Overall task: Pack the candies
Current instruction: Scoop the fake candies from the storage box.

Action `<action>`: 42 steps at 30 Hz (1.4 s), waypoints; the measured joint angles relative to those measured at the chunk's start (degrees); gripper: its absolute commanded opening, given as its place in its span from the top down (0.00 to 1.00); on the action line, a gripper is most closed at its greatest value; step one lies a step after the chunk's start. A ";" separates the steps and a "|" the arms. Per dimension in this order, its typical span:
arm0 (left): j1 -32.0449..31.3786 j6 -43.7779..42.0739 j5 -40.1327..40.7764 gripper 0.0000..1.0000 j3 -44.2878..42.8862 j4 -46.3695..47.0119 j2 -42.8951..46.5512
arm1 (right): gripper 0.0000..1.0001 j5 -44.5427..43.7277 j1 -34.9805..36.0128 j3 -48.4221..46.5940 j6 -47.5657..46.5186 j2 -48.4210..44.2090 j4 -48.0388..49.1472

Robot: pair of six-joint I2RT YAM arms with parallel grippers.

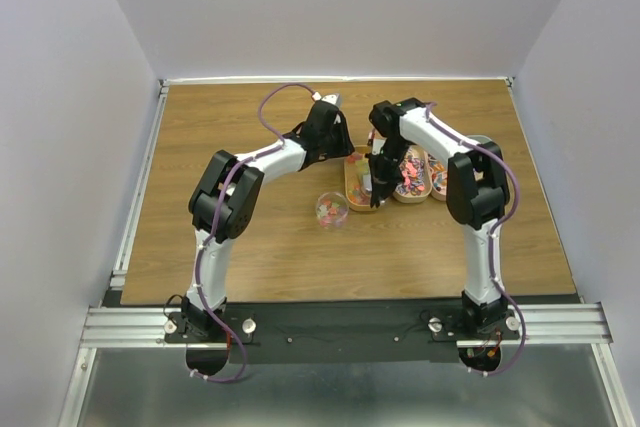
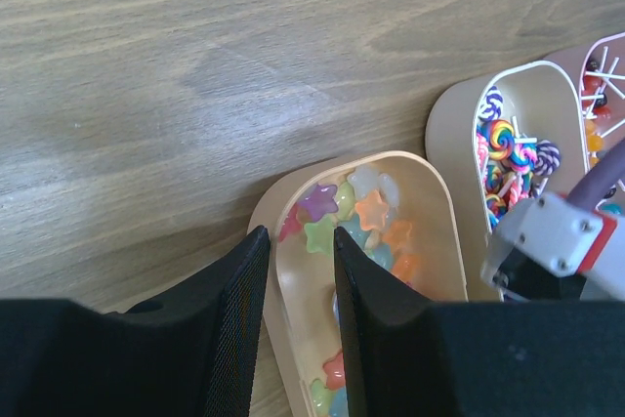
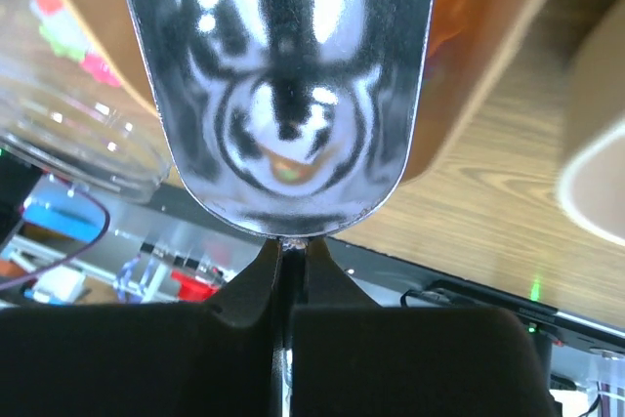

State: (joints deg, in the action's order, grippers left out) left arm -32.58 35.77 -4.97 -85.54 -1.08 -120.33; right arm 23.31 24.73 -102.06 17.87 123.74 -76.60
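1. Left end effector [image 2: 301, 233], bottom centre of its wrist view: the two black fingers [image 2: 239, 290] are a little spread and straddle the near rim of a tan oblong tray [image 2: 444, 241]. One finger is outside the wall and one inside. I cannot tell whether either touches the rim.
2. Small multicoloured star-shaped candies [image 2: 356, 217] lie inside that tray. To its right is a second tan oblong tray [image 2: 454, 134] holding swirled lollipop sweets [image 2: 503, 139].
3. Right end effector [image 3: 291, 251], bottom centre of its wrist view: pressed together on the handle of a shiny metal scoop [image 3: 283, 75]. The scoop bowl fills the upper middle of the frame.
4. Overhead view: both end effectors meet over the trays at centre frame, on the brown wood-grain table [image 1: 220, 127].
5. A clear round cup [image 1: 332, 210] stands just below and left of the trays. It holds more candies.
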 measured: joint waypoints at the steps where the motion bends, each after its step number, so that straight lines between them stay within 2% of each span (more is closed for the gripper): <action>1: -0.02 0.00 -0.02 0.59 0.13 0.31 0.00 | 0.99 -0.70 -0.11 -0.59 0.28 0.31 -0.02; 20: -0.46 -1.25 0.04 0.60 2.10 1.75 0.00 | 0.99 -4.72 -0.44 -8.76 1.95 5.73 -0.68; 35: -1.79 -3.34 -0.04 0.62 2.99 1.81 0.00 | 0.99 -12.17 -0.42 -16.79 3.54 10.29 -1.40; 42: -2.05 -3.65 -0.28 0.63 3.41 1.84 0.00 | 0.99 -16.13 -0.31 -15.41 4.37 9.60 0.37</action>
State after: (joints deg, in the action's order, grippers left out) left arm -34.63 32.12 -5.26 -82.13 0.75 -120.33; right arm 7.18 24.43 -117.47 22.24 133.34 -76.23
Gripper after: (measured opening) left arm 0.375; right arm 0.073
